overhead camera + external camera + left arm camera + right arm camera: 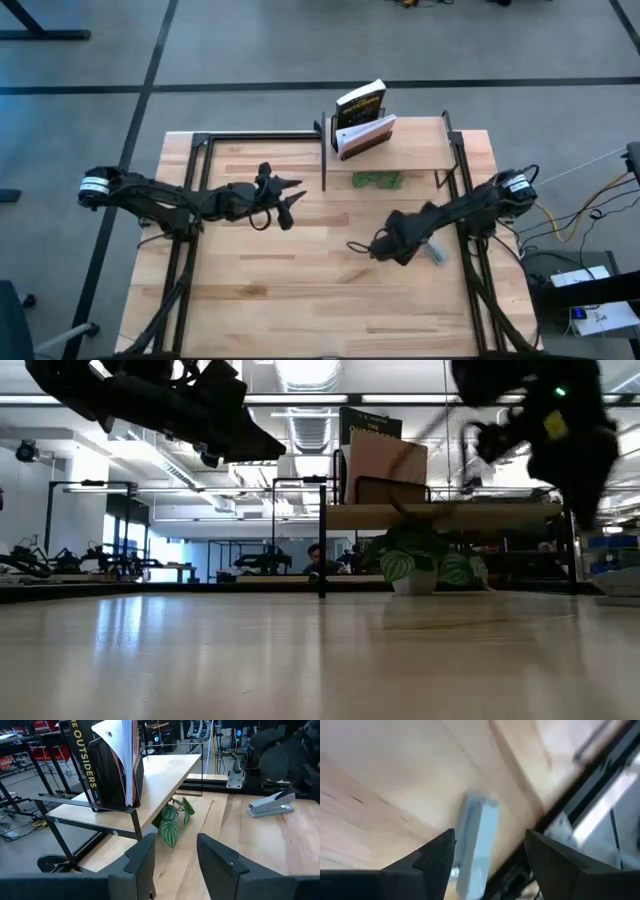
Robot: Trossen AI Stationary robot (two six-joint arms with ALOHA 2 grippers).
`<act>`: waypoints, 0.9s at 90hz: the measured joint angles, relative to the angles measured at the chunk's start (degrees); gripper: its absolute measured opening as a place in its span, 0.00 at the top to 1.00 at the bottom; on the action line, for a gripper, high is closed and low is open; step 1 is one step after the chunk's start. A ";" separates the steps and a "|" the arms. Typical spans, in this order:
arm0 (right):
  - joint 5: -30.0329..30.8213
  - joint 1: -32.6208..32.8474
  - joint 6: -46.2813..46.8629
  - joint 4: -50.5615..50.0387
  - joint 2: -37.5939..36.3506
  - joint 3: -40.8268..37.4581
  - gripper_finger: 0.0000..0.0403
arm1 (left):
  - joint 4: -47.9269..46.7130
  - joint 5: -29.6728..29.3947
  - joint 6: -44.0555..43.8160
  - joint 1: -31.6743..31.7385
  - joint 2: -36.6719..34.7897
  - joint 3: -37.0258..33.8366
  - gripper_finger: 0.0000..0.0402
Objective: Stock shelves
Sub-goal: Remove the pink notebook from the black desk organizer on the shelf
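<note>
We find the stapler (476,842) lying flat on the tabletop (300,300), right under our right end effector (490,865), whose fingers stand spread and empty to either side of it; its long axis seems to run roughly along the gap between them; the shelf (415,150) sits further back, with books and a plant beneath; the left end effector (175,855), open and empty, hangs well apart, so the right is nearer.

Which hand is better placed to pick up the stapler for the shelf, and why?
The right hand. Its open fingers sit on either side of the stapler on the table, just above it. The left hand hangs open farther off, facing the shelf.
</note>
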 joint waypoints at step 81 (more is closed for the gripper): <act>31.62 -5.48 -36.25 24.21 0.39 20.06 0.55 | 15.65 0.59 -2.24 0.00 8.08 0.02 0.68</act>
